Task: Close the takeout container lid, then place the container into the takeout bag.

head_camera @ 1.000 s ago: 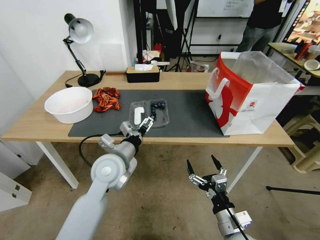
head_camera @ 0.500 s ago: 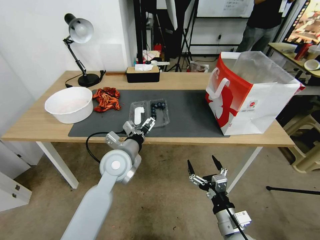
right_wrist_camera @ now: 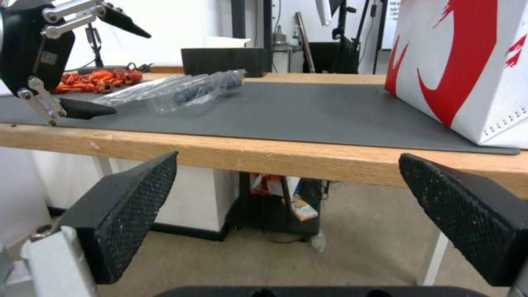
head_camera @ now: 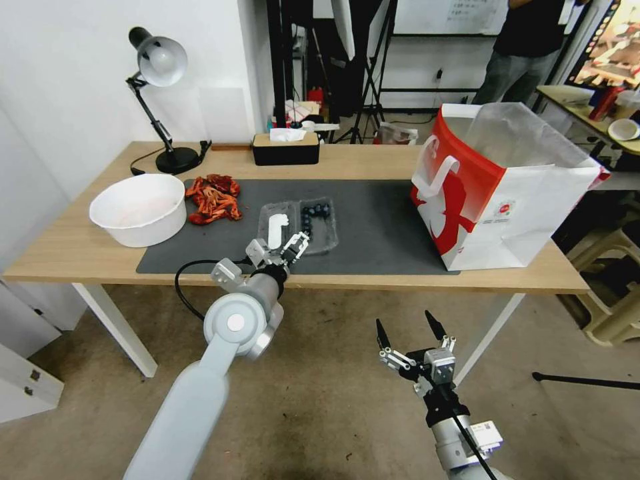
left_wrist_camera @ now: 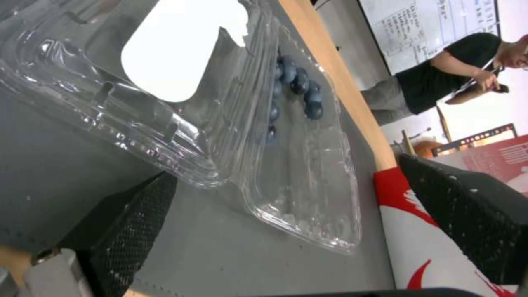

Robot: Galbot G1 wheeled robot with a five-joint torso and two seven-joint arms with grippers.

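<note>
**Left gripper waits at the open berry box**

The small clear plastic takeout container (head_camera: 299, 227) lies open on the dark grey mat (head_camera: 373, 227), blueberries in one half. Its clear lid (head_camera: 278, 227) with the white sticker lies flat beside them. The left gripper (head_camera: 280, 252) has come down a little since a second ago, fingers wide, holding nothing. The big white and red paper takeout bag (head_camera: 497, 190) stands well apart. The right gripper (head_camera: 407, 332) hangs in front of the table, wide open.
</note>
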